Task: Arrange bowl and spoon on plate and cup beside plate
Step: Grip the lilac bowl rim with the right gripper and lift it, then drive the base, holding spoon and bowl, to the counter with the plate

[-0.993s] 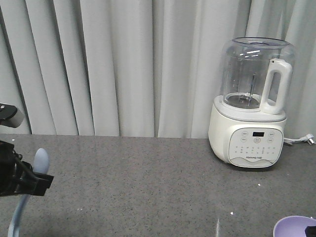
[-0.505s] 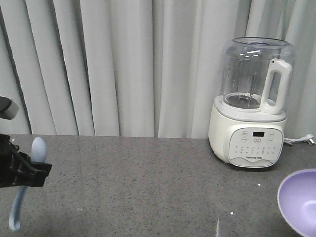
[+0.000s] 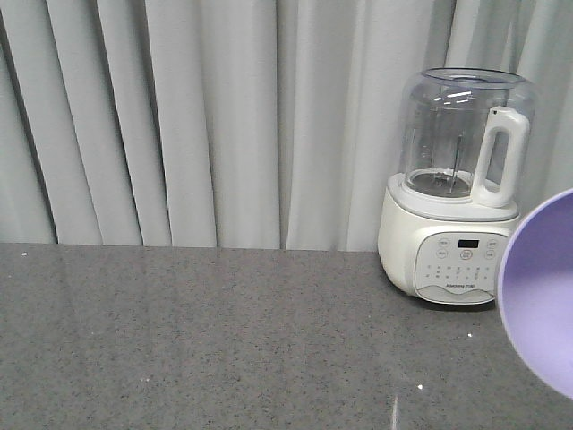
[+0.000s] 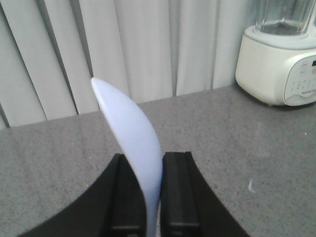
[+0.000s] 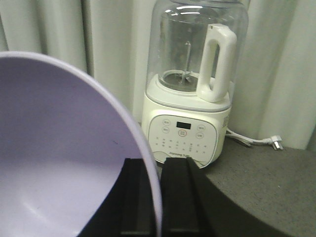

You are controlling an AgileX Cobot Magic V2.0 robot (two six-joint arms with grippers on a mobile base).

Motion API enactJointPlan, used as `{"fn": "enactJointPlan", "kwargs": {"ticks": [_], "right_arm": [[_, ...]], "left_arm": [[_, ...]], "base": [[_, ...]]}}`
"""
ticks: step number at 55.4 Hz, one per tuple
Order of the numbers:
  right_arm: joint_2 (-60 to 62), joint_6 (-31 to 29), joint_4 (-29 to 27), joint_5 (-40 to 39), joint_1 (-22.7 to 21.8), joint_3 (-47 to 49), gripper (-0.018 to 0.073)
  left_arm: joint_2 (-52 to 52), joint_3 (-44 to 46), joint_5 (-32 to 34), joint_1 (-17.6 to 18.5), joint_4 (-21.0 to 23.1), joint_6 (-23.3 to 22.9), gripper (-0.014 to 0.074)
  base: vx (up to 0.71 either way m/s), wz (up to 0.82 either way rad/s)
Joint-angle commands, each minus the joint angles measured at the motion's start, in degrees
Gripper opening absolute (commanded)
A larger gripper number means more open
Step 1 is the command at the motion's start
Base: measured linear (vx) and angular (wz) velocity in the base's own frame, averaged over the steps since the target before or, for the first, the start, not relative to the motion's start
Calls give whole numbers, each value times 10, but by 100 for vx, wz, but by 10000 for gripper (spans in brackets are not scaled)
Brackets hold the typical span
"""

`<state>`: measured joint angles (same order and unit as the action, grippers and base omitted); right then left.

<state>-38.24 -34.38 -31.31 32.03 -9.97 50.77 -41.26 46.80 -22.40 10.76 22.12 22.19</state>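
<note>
Clearly, the left hand (image 4: pixel 146 163) is clamped on the pale blue spoon (image 4: pixel 132 131) above the grey worktop (image 3: pixel 224 340); the right hand (image 5: pixel 157 170) pinches the lavender bowl (image 5: pixel 64 148) by its rim, tilted, near the blender (image 3: pixel 457 188).

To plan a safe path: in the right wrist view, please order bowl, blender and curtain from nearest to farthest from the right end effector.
1. Bowl, held at its rim, left.
2. Blender, ahead, centre-right.
3. Curtain, behind the blender.
</note>
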Motion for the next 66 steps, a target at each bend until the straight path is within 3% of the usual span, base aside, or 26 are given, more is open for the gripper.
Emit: {"fn": "enactJointPlan", "kwargs": {"ticks": [1, 12, 28, 66], "right_arm": [[20, -60, -56, -67, 11, -13, -10], [30, -71, -80, -82, 16, -23, -8], [30, -68, -80, -37, 16, -24, -8], [30, -69, -80, -32, 16, -28, -8]], "left_arm": [[49, -11, 76, 6, 14, 2, 0], [84, -18, 86, 6, 14, 2, 0], [84, -18, 74, 6, 14, 2, 1], [84, -18, 74, 6, 14, 2, 3]], "base": [[0, 0], [0, 0], [0, 0], [0, -1]]}}
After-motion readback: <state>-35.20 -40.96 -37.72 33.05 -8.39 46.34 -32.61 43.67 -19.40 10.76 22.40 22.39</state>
